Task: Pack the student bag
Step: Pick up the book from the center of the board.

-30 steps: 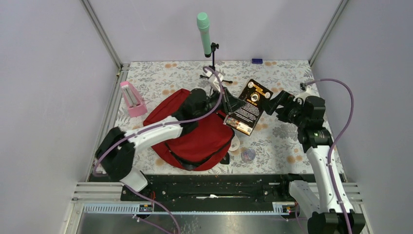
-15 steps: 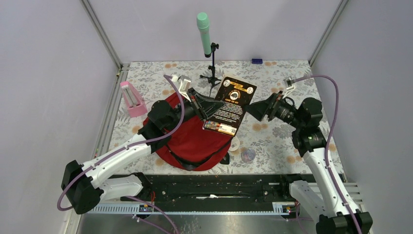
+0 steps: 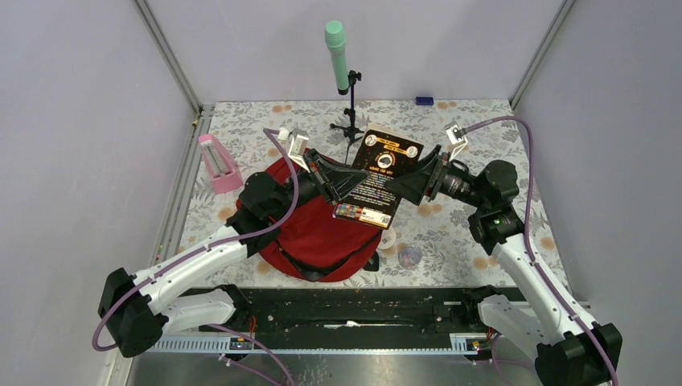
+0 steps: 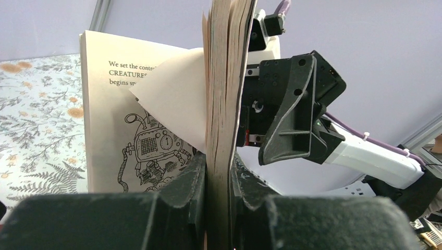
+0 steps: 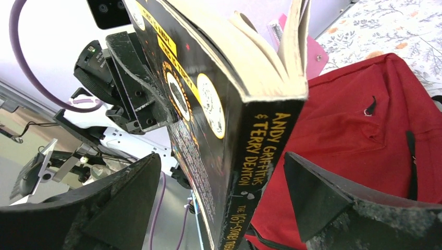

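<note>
**Paperback held above the bag.** A black-covered paperback book [image 3: 376, 178] with yellow lettering is held upright in the air above the student bag [image 3: 322, 233]. The student bag is a large red fabric backpack with black straps, and it lies slumped on the floral-patterned worktop [image 3: 482, 145] toward the near edge. The left hand [image 4: 218, 166] is pinched on the block of cream pages at the book's fore-edge. One loose leaf and an illustrated page are seen fanned out to the side. The right hand [image 5: 221, 161] is spread wide, with its dark, rough-textured fingers [image 5: 120, 192] set on either side of the glossy spine; no contact can be made out.

Several risks are judged likely. The soft paper may slide or tear under so narrow a pinch. The unclamped covers may swing open and foul the closing fingers. If the pinch is released before the spine is secured, the book would be dropped. The limp fabric may also fold over the bag's mouth; whether the main compartment is open cannot be told.
</note>
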Robot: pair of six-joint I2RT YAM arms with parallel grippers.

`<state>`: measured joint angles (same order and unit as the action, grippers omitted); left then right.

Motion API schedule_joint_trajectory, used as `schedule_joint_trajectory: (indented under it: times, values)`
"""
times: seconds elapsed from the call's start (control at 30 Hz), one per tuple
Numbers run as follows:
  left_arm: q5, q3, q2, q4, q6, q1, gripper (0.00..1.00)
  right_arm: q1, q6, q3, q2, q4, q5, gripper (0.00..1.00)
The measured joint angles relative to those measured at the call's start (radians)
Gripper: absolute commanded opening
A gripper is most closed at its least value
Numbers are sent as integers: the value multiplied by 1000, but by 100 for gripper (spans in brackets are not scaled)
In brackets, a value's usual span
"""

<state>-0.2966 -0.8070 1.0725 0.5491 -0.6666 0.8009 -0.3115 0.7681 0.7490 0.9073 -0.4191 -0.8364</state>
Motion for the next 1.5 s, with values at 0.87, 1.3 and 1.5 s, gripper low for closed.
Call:
schedule_joint_trajectory:
  times: [0.87,1.3,1.5]
  values:
    - [11,-47,19,-97,144,-9,83,-17,-51,-23,-19,58,117,0]
    - [128,70,-26,-464,398,142,90,-17,-349,31,-137,698,921,0]
    - [227,46,93,-529,439,242,91,-16,-403,31,-216,771,1042,0]
